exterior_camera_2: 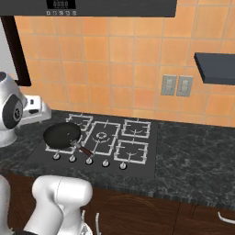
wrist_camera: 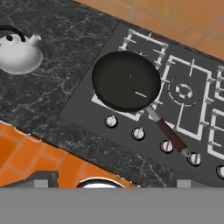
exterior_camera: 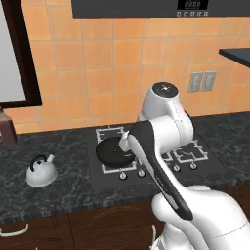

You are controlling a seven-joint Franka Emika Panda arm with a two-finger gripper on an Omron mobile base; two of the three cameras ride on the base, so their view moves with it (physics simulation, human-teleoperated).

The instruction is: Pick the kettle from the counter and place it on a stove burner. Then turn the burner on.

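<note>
Silvery-white and squat, the dome-shaped kettle [exterior_camera: 41, 172] with its black arched handle sits on the dark marbled stone counter [exterior_camera: 58, 190], well to the left of the black cooktop [exterior_camera: 210, 166] and apart from it. From my hand view the kettle [wrist_camera: 18, 53] lies far up and to the left, spout toward the round black frying pan [wrist_camera: 126, 80]. I hang over that pan, so my next reach must go leftward, away from the cooktop. I can see my pincer's tips wide apart, so it is open. Right of the pan, the small grey wire burner grate [exterior_camera_2: 131, 152] stands free in the right base view, half hidden by my arm from the left.
</note>
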